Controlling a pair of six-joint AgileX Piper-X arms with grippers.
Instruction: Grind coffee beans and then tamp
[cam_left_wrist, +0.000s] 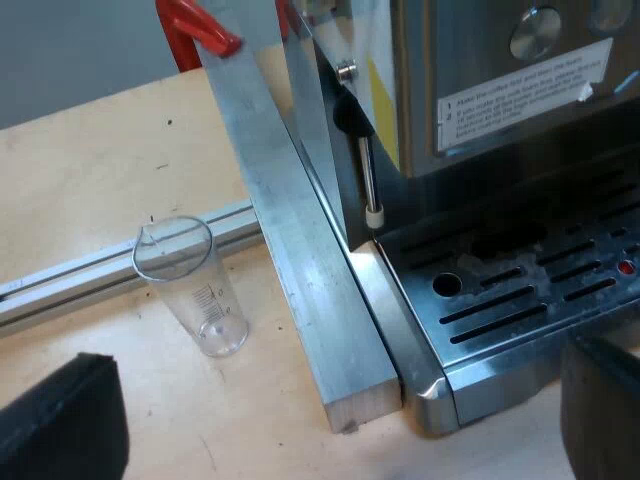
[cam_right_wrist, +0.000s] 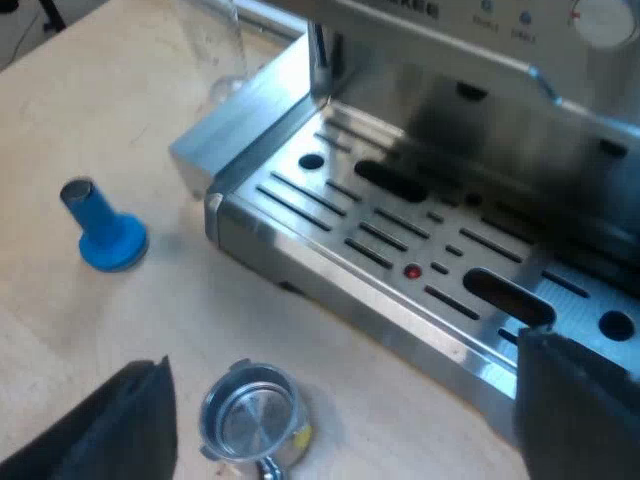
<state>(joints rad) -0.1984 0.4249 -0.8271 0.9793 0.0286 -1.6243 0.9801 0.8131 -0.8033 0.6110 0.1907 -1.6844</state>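
My left gripper (cam_left_wrist: 330, 432) is open with nothing between its black fingers (cam_left_wrist: 60, 425). It hovers over the wooden table beside the espresso machine (cam_left_wrist: 500, 80), near the corner of its drip tray (cam_left_wrist: 520, 310). A clear measuring glass (cam_left_wrist: 195, 290) stands upright on the table, apart from the gripper. My right gripper (cam_right_wrist: 345, 425) is open too, over the table just before the drip tray (cam_right_wrist: 400, 250). The metal holder (cam_right_wrist: 250, 415) lies between its fingers, close to one of them, basket up and looking empty; its handle is out of sight. A blue tamper (cam_right_wrist: 105, 232) stands farther off.
An aluminium bar (cam_left_wrist: 300, 270) runs along the machine's side, and a lower rail (cam_left_wrist: 90, 280) crosses behind the glass. A red clamp (cam_left_wrist: 200, 25) sits at the bar's far end. The steam wand (cam_left_wrist: 368, 170) hangs over the tray's corner.
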